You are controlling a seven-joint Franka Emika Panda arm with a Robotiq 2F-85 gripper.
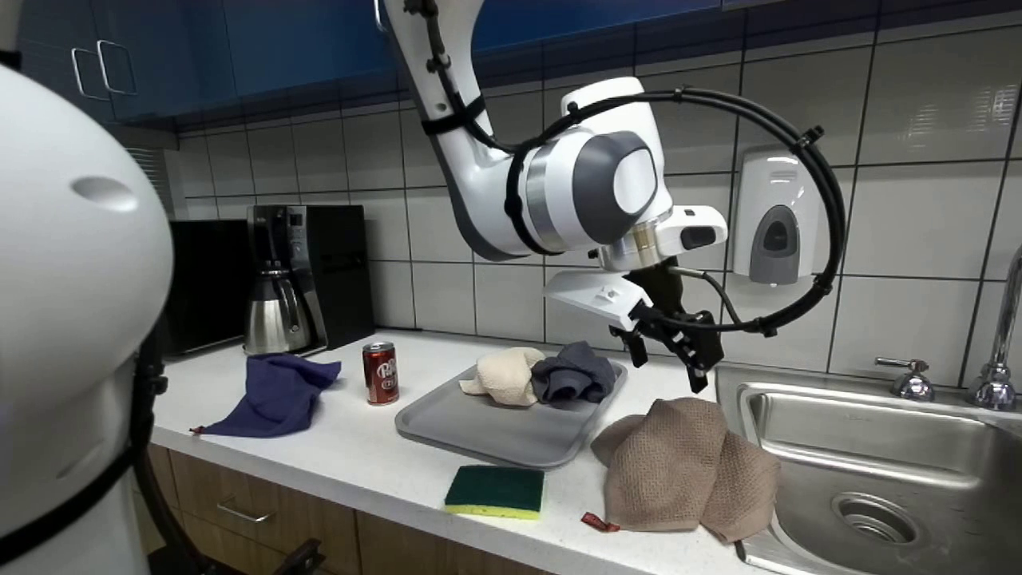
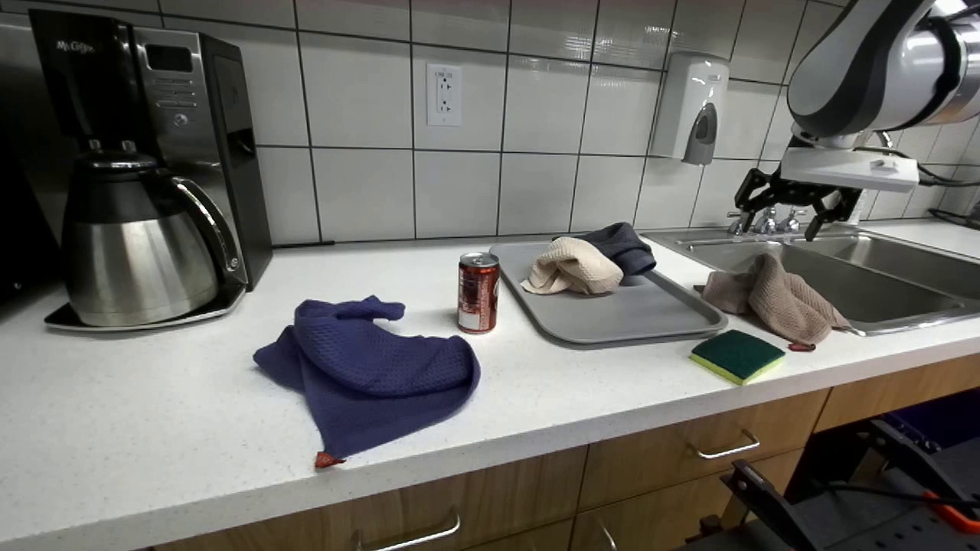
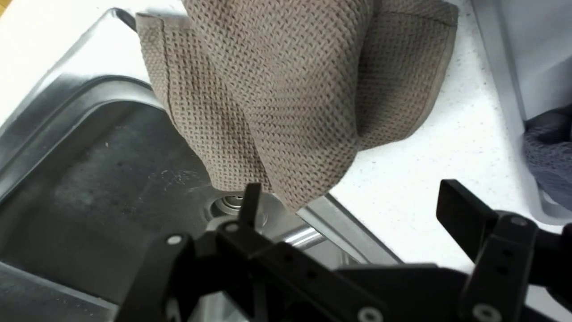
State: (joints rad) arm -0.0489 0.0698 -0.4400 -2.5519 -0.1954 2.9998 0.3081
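Note:
My gripper [image 1: 669, 375] is open and empty, pointing down above the counter near the sink's edge. Its fingers also show wide apart in the wrist view [image 3: 349, 190]. The nearest thing is a crumpled brown waffle-weave towel [image 1: 675, 463], below the gripper and apart from it. In the wrist view the towel [image 3: 286, 89] lies partly over the rim of the steel sink [image 3: 111, 179]. A grey tray [image 1: 479, 435] beside it holds a cream cloth [image 1: 507, 375] and a dark grey cloth [image 1: 575, 374]. The dark grey cloth [image 3: 549, 156] shows partly in the wrist view.
A green and yellow sponge [image 1: 495, 491] lies near the counter's front edge. A red soda can [image 2: 478, 295] stands left of the tray, by a navy towel [image 2: 375, 367]. A coffee maker [image 2: 145, 245] stands farther left. A soap dispenser [image 1: 778, 224] hangs behind the gripper; a faucet [image 1: 998, 375] stands right.

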